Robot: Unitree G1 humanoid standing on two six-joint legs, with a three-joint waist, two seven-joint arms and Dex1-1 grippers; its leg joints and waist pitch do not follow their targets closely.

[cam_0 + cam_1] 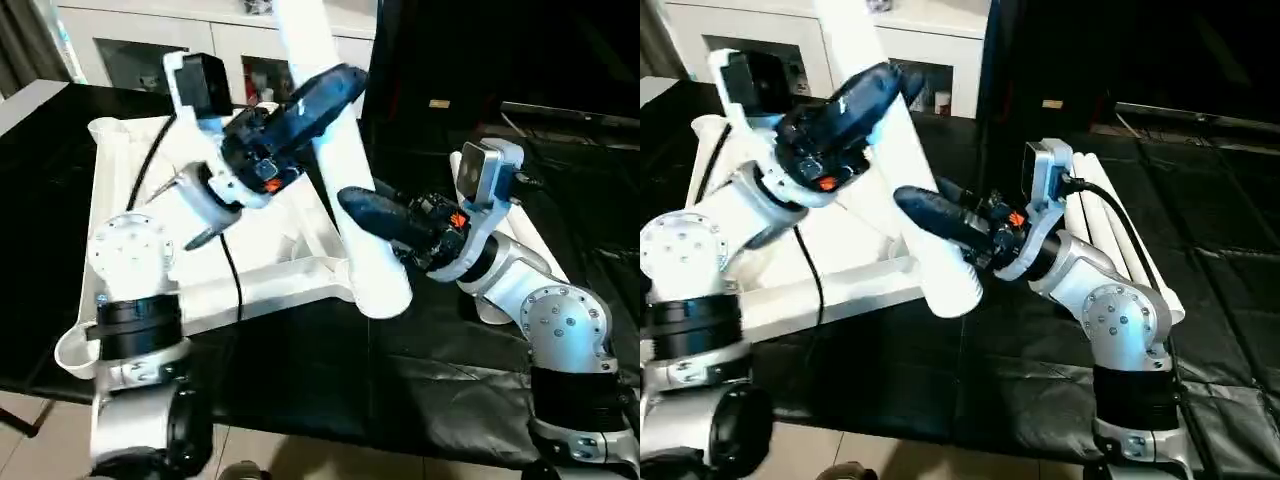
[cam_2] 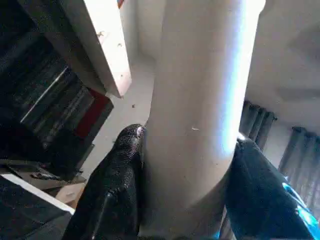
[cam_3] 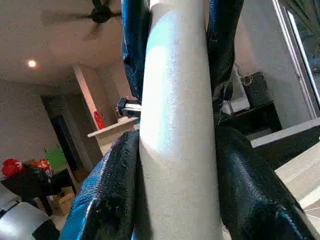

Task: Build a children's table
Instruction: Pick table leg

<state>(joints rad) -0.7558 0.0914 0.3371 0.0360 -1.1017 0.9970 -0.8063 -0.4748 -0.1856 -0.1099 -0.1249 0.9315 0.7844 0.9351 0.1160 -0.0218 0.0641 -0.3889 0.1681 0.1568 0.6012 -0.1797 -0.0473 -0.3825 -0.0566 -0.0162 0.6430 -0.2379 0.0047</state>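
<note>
two grippers are on one table leg point(image 1: 345, 190), and i confirm both from the wrist cameras. the left gripper point(image 1: 300, 105) clamps the leg high up, its black fingers point(image 2: 117, 190) pressed against either side of the round white shaft. the right gripper point(image 1: 385, 222) clamps the same leg lower down, near its thick end, with its fingers point(image 3: 112, 195) also tight on both sides; in that view i see the left gripper's fingers closed on the shaft further up.

the leg stands tilted, its thick end low and toward me, its upper part leaning away toward the white cabinet point(image 1: 130, 45) at the back. its lower end is held in the air just above and to the right of the near right corner of the table top point(image 1: 120, 190), which lies upside down on the black work surface point(image 1: 440, 360) with its framed underside facing up.

further white legs point(image 1: 1110, 230) lie side by side on the black surface to the right, beyond the right forearm. a black cable point(image 1: 232, 270) runs from the left wrist down across the upturned top.
</note>
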